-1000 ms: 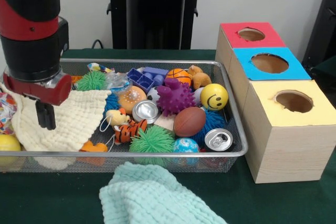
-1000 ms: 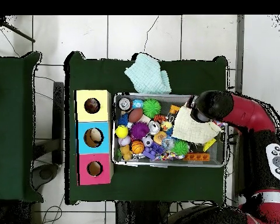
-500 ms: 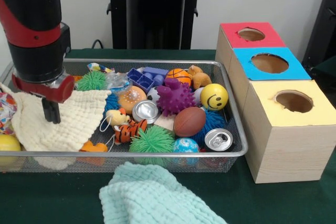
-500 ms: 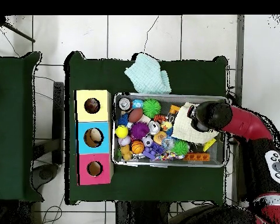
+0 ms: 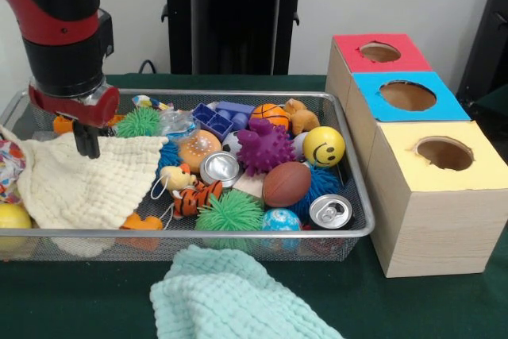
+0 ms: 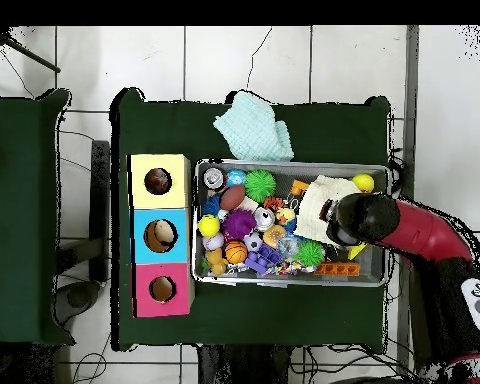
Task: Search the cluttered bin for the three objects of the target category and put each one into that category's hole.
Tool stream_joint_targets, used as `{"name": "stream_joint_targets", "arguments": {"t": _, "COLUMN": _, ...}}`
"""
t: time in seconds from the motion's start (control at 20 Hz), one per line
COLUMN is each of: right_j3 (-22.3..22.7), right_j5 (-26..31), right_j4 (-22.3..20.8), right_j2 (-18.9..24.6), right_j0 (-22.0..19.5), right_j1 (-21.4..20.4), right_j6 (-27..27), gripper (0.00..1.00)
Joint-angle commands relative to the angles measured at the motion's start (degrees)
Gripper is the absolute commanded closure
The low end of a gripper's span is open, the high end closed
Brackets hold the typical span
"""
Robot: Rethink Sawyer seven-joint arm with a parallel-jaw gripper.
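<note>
The gripper (image 5: 86, 140), its fingers pressed together and empty, hangs just above the cream cloth (image 5: 83, 182), with the crowded toys lying toward the boxes (image 5: 405, 97).

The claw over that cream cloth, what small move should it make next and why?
Probably lower the claw onto the cream cloth and pinch it: the cloth drapes over the left end of the bin, likely hiding items, and the claw hangs above its far edge.
</note>
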Motion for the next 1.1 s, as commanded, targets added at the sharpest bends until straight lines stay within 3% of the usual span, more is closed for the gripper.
{"name": "stream_joint_targets", "arguments": {"t": 0.05, "right_j3": 5.0, "right_j5": -5.19, "right_j4": -2.24, "right_j2": 1.54, "right_j0": -3.38, "right_j1": 2.27, "right_j6": -0.88, "gripper": 1.0}}
{"name": "stream_joint_targets", "arguments": {"t": 0.3, "right_j3": -0.37, "right_j5": -5.44, "right_j4": -3.49, "right_j2": 2.77, "right_j0": -5.23, "right_j1": 8.18, "right_j6": -4.13, "gripper": 1.0}}
{"name": "stream_joint_targets", "arguments": {"t": 1.1, "right_j3": 2.08, "right_j5": -10.52, "right_j4": -4.58, "right_j2": -1.48, "right_j0": -3.59, "right_j1": 9.98, "right_j6": 1.93, "gripper": 1.0}}
